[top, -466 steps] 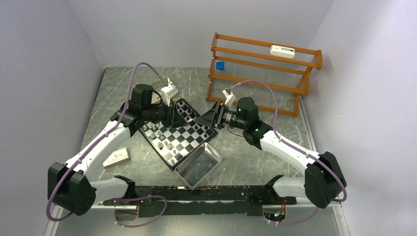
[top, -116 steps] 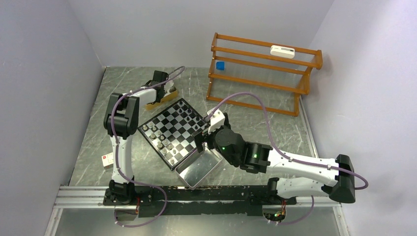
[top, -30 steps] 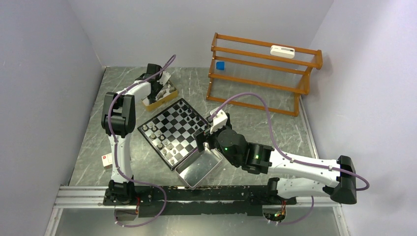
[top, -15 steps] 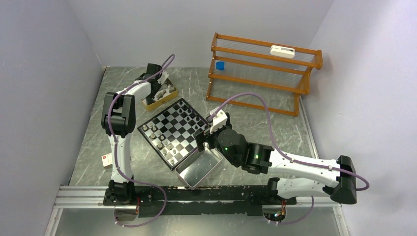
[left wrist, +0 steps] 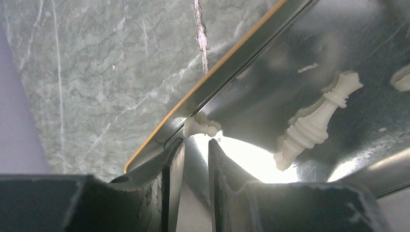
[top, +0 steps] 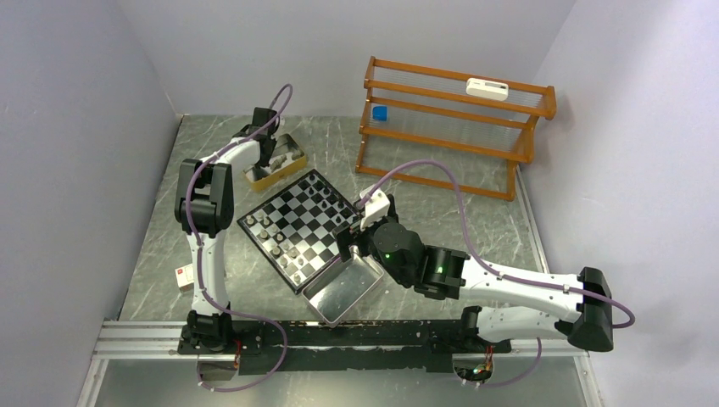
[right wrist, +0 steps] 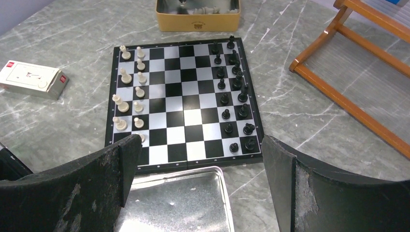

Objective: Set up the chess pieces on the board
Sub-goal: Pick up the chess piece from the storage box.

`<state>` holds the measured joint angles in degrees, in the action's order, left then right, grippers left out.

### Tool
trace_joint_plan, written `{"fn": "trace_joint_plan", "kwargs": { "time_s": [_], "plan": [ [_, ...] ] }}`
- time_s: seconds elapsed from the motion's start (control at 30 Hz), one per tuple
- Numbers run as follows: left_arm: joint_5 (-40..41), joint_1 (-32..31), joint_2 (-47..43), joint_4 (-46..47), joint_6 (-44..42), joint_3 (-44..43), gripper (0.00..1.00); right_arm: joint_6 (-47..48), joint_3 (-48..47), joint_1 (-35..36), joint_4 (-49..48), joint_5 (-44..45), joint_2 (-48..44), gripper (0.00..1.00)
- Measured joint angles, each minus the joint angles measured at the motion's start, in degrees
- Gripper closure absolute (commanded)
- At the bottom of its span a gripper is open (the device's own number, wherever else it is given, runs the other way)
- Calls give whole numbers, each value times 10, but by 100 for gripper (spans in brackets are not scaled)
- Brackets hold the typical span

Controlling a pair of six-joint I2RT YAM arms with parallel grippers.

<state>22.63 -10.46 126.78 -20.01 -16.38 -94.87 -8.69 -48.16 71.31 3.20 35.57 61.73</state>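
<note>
The board [top: 301,222] lies turned diagonally mid-table. Several cream chess pieces [right wrist: 139,92] stand along its left side and several black ones [right wrist: 225,98] along its right. My left gripper [top: 273,153] reaches down into the gold box [top: 273,175]. In the left wrist view its fingertips [left wrist: 196,141] stand a narrow gap apart with nothing between them. A small cream pawn [left wrist: 200,128] lies just past the tips, and a taller cream piece [left wrist: 314,125] lies to the right. My right gripper [right wrist: 200,145] hangs wide open and empty over the metal tray [right wrist: 179,203], at the board's [right wrist: 183,104] near edge.
A wooden rack [top: 449,127] stands at the back right with a blue cube [top: 380,113] and a white object [top: 487,88] on it. A small white card box [top: 184,275] lies left of the board. The metal tray [top: 339,288] touches the board's near corner.
The left gripper's jaws have parted slightly inside the gold box, and its wrist has moved a long way. The right gripper has turned and opened wide.
</note>
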Motion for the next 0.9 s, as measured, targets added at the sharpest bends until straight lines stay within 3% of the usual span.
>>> {"fn": "trace_joint_plan", "kwargs": {
  "time_s": [0.7, 0.9],
  "plan": [
    [47, 0, -29, 35, 281, 49, 67, 0, 5, -1, -2, 0, -4, 0],
    [51, 0, -29, 63, 314, 51, 58, 2, 5, -4, -2, 1, -7, 0]
  ]
}}
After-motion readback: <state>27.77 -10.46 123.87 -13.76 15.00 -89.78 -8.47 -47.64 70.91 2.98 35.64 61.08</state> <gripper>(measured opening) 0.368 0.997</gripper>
